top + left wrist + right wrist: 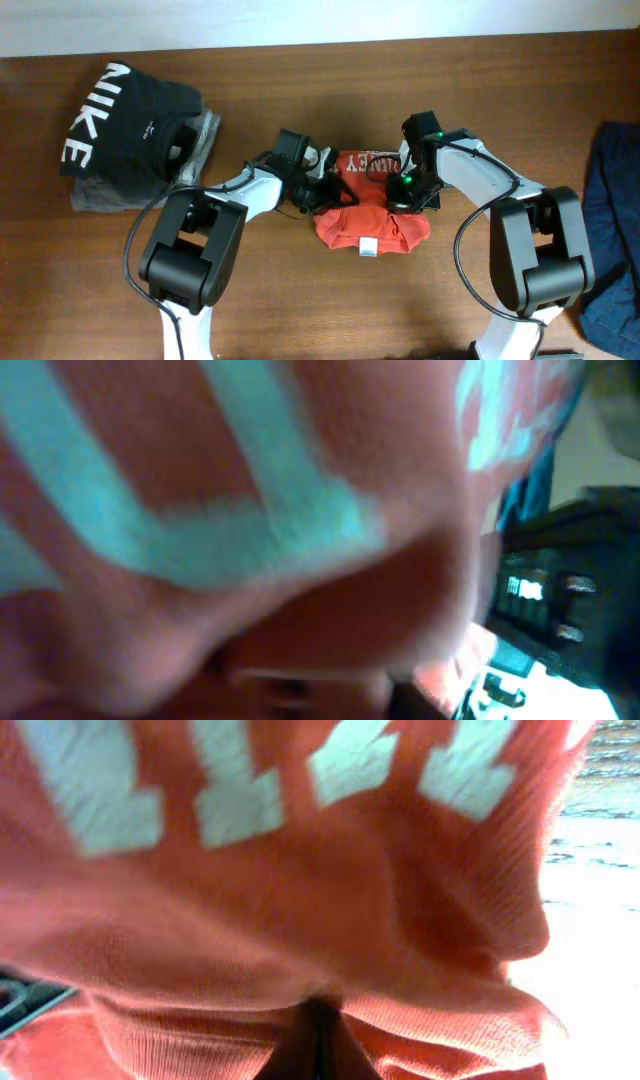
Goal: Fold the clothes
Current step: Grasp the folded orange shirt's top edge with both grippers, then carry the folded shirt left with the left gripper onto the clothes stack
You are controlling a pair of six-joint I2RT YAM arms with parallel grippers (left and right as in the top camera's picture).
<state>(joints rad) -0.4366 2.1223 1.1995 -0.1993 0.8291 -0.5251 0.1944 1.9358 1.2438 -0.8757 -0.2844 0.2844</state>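
Observation:
The red-orange T-shirt (pixel 372 222) lies bunched in the middle of the table, with its white lettering (pixel 375 160) on the far part and its white neck tag (pixel 368 247) at the near edge. My left gripper (pixel 328 190) is at the shirt's left edge and my right gripper (pixel 405 188) at its right edge. In the right wrist view the dark fingers (pixel 318 1040) are shut on the shirt (pixel 300 920). In the left wrist view blurred shirt fabric (pixel 250 510) fills the frame and hides the jaws.
A black garment with white NIKE letters (pixel 120 125) sits on a grey garment (pixel 100 195) at the far left. Dark blue cloth (pixel 612 230) lies at the right edge. The other arm (pixel 560 600) shows at the right of the left wrist view.

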